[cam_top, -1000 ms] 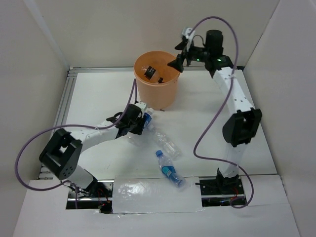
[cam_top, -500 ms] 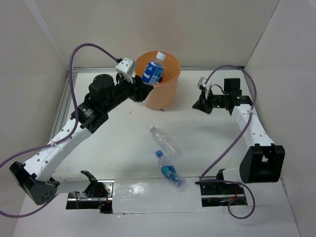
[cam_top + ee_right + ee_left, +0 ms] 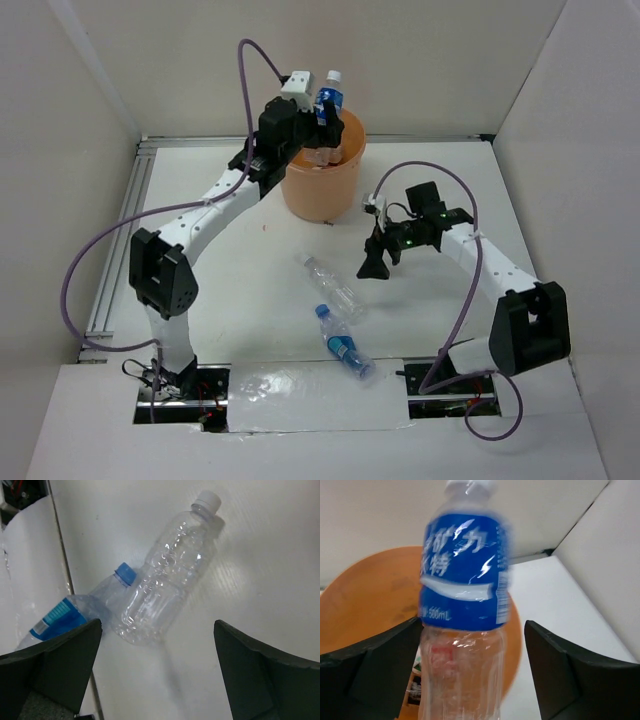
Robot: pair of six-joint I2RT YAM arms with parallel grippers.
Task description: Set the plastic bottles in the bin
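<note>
A clear bottle with a blue label (image 3: 328,100) (image 3: 462,575) stands upright over the pale-orange bin (image 3: 322,185) (image 3: 375,595). It is between the fingers of my left gripper (image 3: 322,128) (image 3: 472,625), which is open; a gap shows on the bottle's right side, and the bottle looks blurred. Two plastic bottles lie on the table: a clear unlabelled one (image 3: 331,286) (image 3: 167,582) and a blue-capped one with a blue label (image 3: 345,346) (image 3: 70,615). My right gripper (image 3: 374,264) (image 3: 157,622) hangs open just right of the clear one, holding nothing.
White walls enclose the table on three sides. An aluminium rail (image 3: 128,230) runs along the left edge. A shiny plastic sheet (image 3: 310,388) covers the front edge between the arm bases. Something labelled lies inside the bin (image 3: 415,680).
My left arm carried the blue-label bottle from the table up over the bin and its jaws have opened. My right arm swung from the bin down towards the clear bottle on the table.
</note>
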